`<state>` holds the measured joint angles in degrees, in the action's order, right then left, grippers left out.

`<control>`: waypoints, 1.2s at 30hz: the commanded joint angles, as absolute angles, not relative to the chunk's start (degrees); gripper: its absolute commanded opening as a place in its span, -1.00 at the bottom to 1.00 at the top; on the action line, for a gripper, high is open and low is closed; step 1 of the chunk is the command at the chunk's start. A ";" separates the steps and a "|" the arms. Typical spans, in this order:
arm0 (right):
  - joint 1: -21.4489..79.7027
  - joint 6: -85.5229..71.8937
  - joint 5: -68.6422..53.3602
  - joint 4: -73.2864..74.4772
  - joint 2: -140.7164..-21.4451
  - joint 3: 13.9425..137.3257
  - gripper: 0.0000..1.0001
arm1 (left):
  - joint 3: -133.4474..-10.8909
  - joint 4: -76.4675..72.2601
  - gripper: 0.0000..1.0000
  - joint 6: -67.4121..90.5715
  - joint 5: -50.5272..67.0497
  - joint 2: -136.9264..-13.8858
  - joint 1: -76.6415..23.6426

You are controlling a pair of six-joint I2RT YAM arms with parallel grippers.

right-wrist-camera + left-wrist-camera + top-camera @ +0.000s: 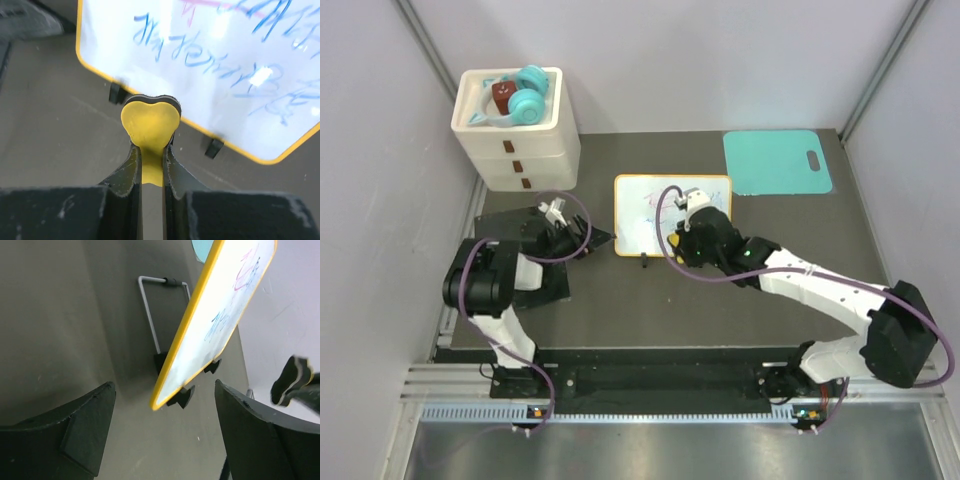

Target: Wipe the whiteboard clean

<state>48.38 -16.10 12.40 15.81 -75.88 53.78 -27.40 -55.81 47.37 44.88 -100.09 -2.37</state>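
Observation:
The whiteboard [642, 210], white with an orange-yellow frame and small black feet, stands at the table's middle with blue and red scribbles on it. It also shows in the left wrist view [215, 325], propped on a wire stand [149, 315], and in the right wrist view [210, 55]. My left gripper [604, 240] is open and empty, its jaws [165, 390] spread just short of the board's near-left corner. My right gripper [688, 212] is over the board's right half, shut [151, 147] on a yellow heart-shaped eraser [150, 122] just above the board's lower edge.
A white drawer unit [520, 150] with teal items on top stands at the back left. A teal mat [777, 160] with a handle hole lies at the back right. A black square pad [505, 225] lies under my left arm.

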 commanded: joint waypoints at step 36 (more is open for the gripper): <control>37.35 -13.89 15.89 0.71 -87.98 57.93 -1.00 | -32.61 -86.22 -0.42 47.46 47.29 -118.48 -9.32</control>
<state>38.06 -14.35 10.55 8.36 -88.16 59.48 -33.21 -75.90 49.74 48.88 -118.89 -9.28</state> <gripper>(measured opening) 0.082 0.341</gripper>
